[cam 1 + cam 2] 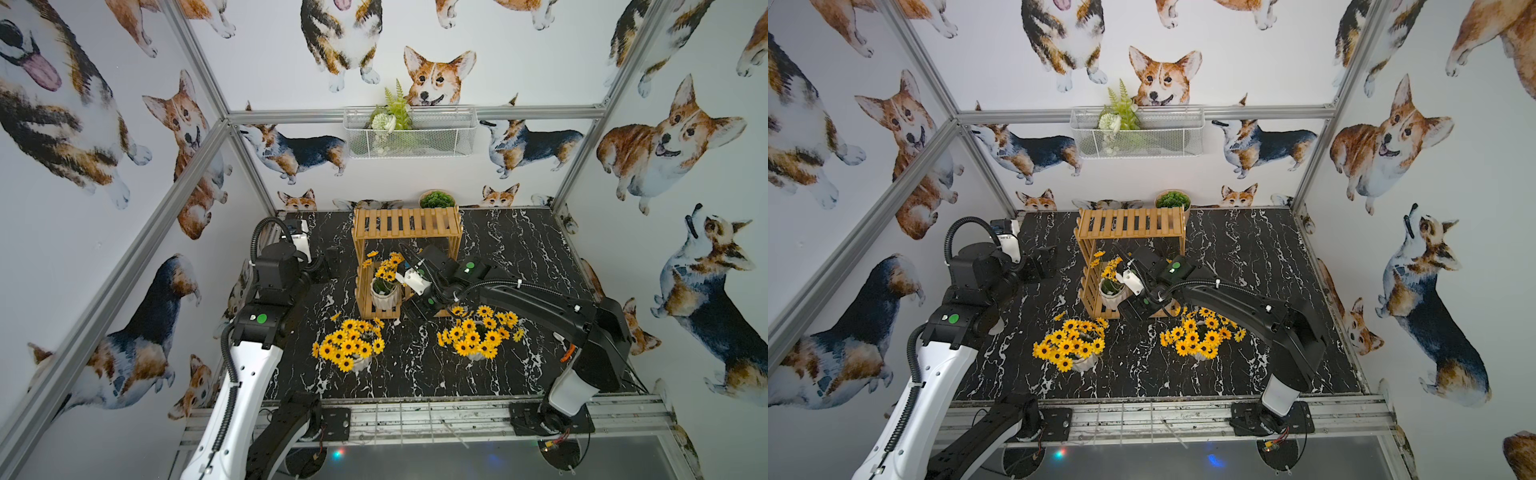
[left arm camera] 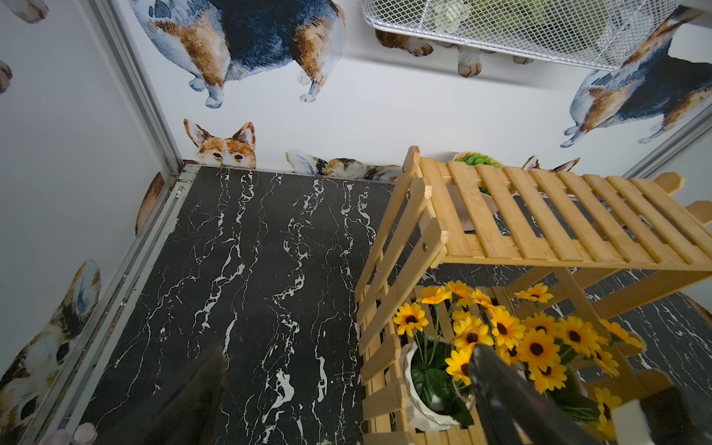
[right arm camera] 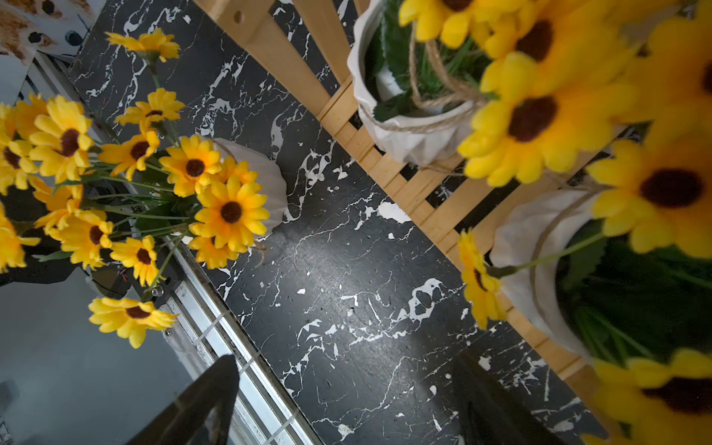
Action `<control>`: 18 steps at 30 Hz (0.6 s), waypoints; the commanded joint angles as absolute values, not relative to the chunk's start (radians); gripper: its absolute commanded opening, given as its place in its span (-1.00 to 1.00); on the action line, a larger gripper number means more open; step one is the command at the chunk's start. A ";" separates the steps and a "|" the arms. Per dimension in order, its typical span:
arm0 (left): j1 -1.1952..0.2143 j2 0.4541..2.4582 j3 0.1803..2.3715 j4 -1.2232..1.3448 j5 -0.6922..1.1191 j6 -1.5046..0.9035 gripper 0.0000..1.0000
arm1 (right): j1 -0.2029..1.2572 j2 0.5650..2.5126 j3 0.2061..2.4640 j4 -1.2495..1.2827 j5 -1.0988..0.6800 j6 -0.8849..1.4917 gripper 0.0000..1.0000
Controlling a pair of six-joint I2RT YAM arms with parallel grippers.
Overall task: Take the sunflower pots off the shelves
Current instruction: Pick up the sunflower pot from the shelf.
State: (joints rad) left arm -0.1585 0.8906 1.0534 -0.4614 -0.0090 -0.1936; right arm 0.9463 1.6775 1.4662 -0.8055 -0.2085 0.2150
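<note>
Right gripper (image 1: 419,311) at the shelves (image 1: 407,224), jaws spread wide, nothing held.
Nearer than its jaws, a sunflower pot (image 1: 349,347) and a second pot (image 1: 473,336) stand on the table (image 1: 415,374). Just beside the jaws, a third pot (image 3: 404,131) and a fourth pot (image 3: 516,246) sit on the lower tier. Left gripper (image 1: 1044,262), jaws wide and empty, is apart from the shelves.

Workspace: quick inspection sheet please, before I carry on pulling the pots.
Surface: black marbled table, nothing spilled.
Job's things: two pots on table; two pots on lower shelf of rack; top shelf bare.
Clutter: green bowl behind rack.
Claws: left claw open beside rack; right claw open before lower shelf, holding nothing.
Cables: black hoses along both arms; loose wires at right arm's base.
Surroundings: corgi walls, metal frame, basket with fern on back wall.
</note>
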 commanded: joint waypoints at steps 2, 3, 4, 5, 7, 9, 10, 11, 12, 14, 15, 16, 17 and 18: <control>-0.153 0.887 1.051 -0.441 -0.006 -0.184 1.00 | 0.925 1.701 1.472 -0.824 -0.198 0.226 0.77; -0.152 0.888 1.049 -0.442 -0.006 -0.183 1.00 | 0.921 1.705 1.475 -0.828 -0.195 0.223 0.76; -0.151 0.887 1.049 -0.441 -0.009 -0.180 1.00 | 0.919 1.710 1.478 -0.830 -0.192 0.221 0.76; -0.150 0.887 1.048 -0.442 -0.010 -0.180 1.00 | 0.916 1.713 1.480 -0.830 -0.191 0.219 0.76; -0.149 0.885 1.046 -0.439 -0.010 -0.178 1.00 | 0.911 1.723 1.490 -0.835 -0.189 0.212 0.75; -0.147 0.883 1.043 -0.439 -0.012 -0.174 1.00 | 0.908 1.736 1.501 -0.846 -0.175 0.203 0.74; -0.147 0.882 1.042 -0.437 -0.013 -0.174 1.00 | 0.906 1.742 1.508 -0.852 -0.165 0.197 0.74; -0.147 0.882 1.042 -0.437 -0.013 -0.174 1.00 | 0.903 1.745 1.511 -0.856 -0.161 0.194 0.73; -0.146 0.882 1.040 -0.436 -0.013 -0.171 1.00 | 0.899 1.749 1.515 -0.856 -0.161 0.191 0.72; -0.146 0.882 1.040 -0.437 -0.015 -0.170 1.00 | 0.894 1.754 1.519 -0.857 -0.151 0.185 0.71; -0.146 0.882 1.040 -0.437 -0.015 -0.169 1.00 | 0.891 1.757 1.525 -0.864 -0.145 0.179 0.70; -0.146 0.880 1.040 -0.437 -0.015 -0.167 1.00 | 0.888 1.762 1.532 -0.872 -0.134 0.176 0.70; -0.145 0.880 1.040 -0.437 -0.015 -0.167 1.00 | 0.886 1.764 1.535 -0.877 -0.128 0.174 0.70; -0.144 0.879 1.039 -0.437 -0.017 -0.166 1.00 | 0.882 1.766 1.535 -0.877 -0.126 0.169 0.70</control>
